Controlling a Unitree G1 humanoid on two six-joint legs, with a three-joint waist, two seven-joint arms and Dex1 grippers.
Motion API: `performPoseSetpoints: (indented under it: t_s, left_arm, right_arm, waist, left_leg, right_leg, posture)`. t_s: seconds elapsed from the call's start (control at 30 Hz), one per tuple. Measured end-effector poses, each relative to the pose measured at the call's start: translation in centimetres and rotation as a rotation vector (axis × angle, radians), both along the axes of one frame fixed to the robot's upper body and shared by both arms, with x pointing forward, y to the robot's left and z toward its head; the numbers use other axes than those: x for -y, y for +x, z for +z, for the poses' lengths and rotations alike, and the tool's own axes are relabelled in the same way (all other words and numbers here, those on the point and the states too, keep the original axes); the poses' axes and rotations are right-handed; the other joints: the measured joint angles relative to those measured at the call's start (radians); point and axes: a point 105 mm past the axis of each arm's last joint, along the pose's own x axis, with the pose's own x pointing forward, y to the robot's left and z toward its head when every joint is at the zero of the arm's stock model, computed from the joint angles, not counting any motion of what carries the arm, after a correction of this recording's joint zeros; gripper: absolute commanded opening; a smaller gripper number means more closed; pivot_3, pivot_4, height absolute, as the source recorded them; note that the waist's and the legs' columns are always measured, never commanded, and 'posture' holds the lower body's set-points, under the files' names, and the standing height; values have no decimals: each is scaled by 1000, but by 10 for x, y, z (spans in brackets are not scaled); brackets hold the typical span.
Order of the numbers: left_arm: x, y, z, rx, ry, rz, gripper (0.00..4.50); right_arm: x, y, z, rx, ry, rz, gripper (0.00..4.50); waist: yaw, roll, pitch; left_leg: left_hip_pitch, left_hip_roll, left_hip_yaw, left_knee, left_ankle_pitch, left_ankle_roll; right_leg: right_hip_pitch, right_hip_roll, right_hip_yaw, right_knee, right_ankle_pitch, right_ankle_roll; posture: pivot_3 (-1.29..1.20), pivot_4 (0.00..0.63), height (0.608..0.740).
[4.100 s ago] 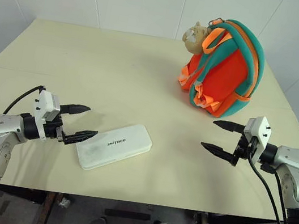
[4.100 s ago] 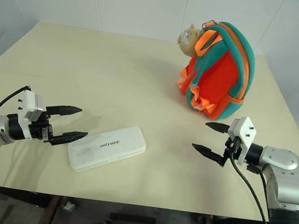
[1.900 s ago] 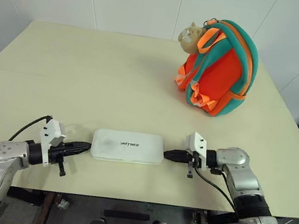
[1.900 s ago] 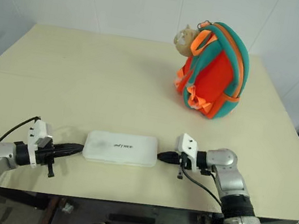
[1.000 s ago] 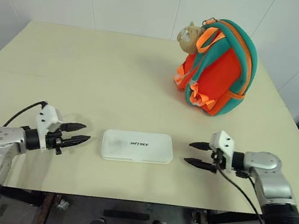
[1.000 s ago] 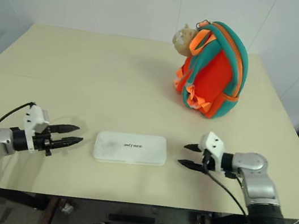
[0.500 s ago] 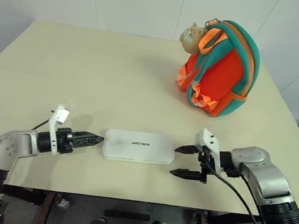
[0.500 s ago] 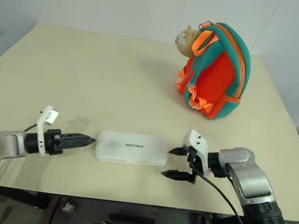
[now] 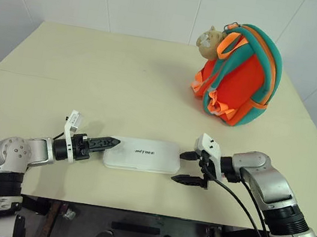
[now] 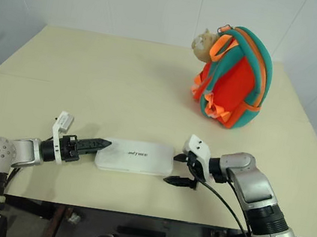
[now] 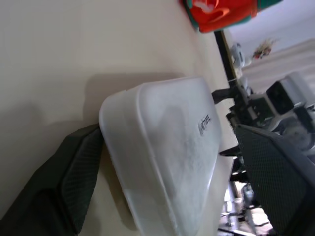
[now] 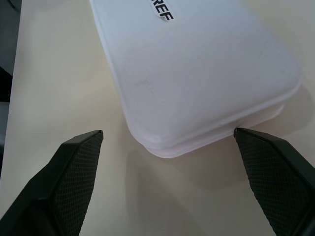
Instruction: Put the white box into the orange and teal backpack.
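white box (image 9: 143,154) flat on table (image 9: 122,82), long axis running left-right, one pincer at each short end. left pincer (image 9: 107,142) wide open, straddling left end; right pincer (image 9: 187,167) wide open just off right end. both empty. orange and teal backpack (image 9: 239,74) upright far back right, nearer right arm.

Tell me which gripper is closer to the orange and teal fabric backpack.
The right gripper, at the flat white plastic box's end nearer the backpack. The left gripper is at the box's far end.

From the head we look forward and down over the whole table (image 9: 93,71) from its near edge. Our wrist cameras sit close at opposite ends of the white box (image 12: 197,64), which all views share.
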Motion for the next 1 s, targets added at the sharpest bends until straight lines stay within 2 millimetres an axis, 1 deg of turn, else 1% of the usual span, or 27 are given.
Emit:
performPoseSetpoints:
  t_s: [0.27, 0.4, 0.6, 0.67, 0.73, 0.8, 0.87, 0.9, 1.0]
  left_arm:
    - [9, -12, -1, -125, -65, -67, 4475]
    - [9, -12, -1, -125, -31, -78, 4475]
    - [1, -9, 1, -71, 85, -102, 4475]
    - [-4, -5, 3, -73, 119, -90, 4475]
    - [-15, -3, 6, -79, 182, -68, 4475]
    - [-31, -6, 9, -102, 250, -44, 4475]
    - [-42, -11, 11, -130, 288, -32, 4475]
    - [-44, -14, 12, -145, 293, -36, 4475]
    - [-41, -25, 11, -181, 258, -69, 4475]
  right_arm:
    - [7, 9, 3, 41, -7, -71, 4500]
    - [8, 8, 3, 44, -5, -77, 4500]
    - [5, 4, 0, 41, 2, -62, 4500]
    - [3, 4, 1, 43, 8, -55, 4500]
    - [1, 3, 2, 45, 14, -49, 4500]
    - [0, 2, 1, 46, 19, -44, 4500]
    - [1, 0, -3, 34, 19, -47, 4500]
    - [1, 0, -4, 31, 20, -48, 4500]
    - [-1, 0, -4, 36, 26, -46, 4500]
  waist:
    - [-1, 0, 0]
    - [-2, 0, 0]
    - [-8, 0, 0]
    - [-12, 0, 0]
    - [-21, 0, 0]
    - [-34, 0, 0]
    - [-38, 0, 0]
    - [-38, 0, 0]
    - [-33, 0, 0]
  left_leg:
    - [0, 0, 0, 0, 0, 0]
    - [0, 0, 0, 0, -1, -1]
    - [1, 1, 0, 0, 0, -1]
    - [1, 1, 0, 0, 1, 0]
    - [1, 1, 0, 0, 2, 0]
    - [1, 1, 1, 0, 3, 0]
    - [1, 1, 0, -1, 3, 0]
    - [0, 1, 0, -1, 3, 0]
    - [0, 1, 0, -2, 2, 0]
  right_leg:
    - [0, 0, 0, -1, 0, 0]
    - [0, 0, 0, -1, 0, 0]
    - [0, 1, 0, -1, -1, -1]
    - [0, 1, 0, -1, -3, -8]
    - [0, 2, 0, -2, -3, -12]
    - [0, 2, 1, -2, -3, -13]
    - [-1, 1, 1, -2, -3, -13]
    - [-1, 1, 1, -2, -3, -13]
    - [-2, 1, 1, -2, -3, -8]
  posture:
    - [0, 150, 740]
    - [0, 150, 740]
    - [0, 150, 740]
    - [0, 150, 740]
    - [0, 150, 740]
    - [0, 150, 740]
    - [0, 150, 740]
    - [0, 150, 740]
    - [0, 150, 740]
